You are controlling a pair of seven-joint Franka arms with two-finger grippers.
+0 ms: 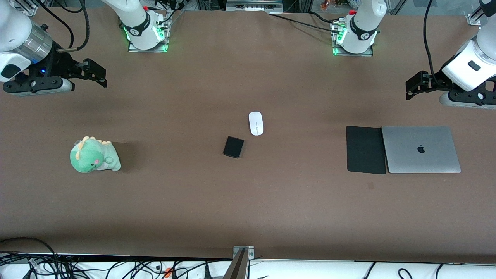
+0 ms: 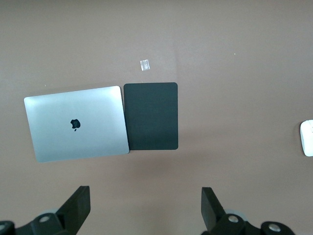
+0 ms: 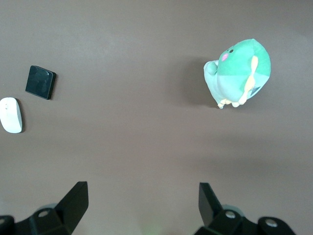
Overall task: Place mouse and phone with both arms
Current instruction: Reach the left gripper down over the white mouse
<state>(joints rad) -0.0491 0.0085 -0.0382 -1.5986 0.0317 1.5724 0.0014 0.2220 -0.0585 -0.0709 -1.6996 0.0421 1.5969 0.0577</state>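
Observation:
The white mouse (image 1: 255, 123) lies near the table's middle. The black phone (image 1: 233, 147) lies beside it, slightly nearer the front camera and toward the right arm's end. Both show in the right wrist view, the mouse (image 3: 11, 115) and the phone (image 3: 40, 82); the mouse's edge also shows in the left wrist view (image 2: 307, 138). My left gripper (image 1: 416, 85) hangs open and empty over bare table at the left arm's end (image 2: 145, 196). My right gripper (image 1: 95, 73) hangs open and empty over bare table at the right arm's end (image 3: 142, 196).
A black mouse pad (image 1: 365, 149) lies against a closed silver laptop (image 1: 421, 149) toward the left arm's end; both show in the left wrist view, pad (image 2: 150, 116) and laptop (image 2: 76, 123). A green plush dinosaur (image 1: 94, 155) sits toward the right arm's end (image 3: 238, 73).

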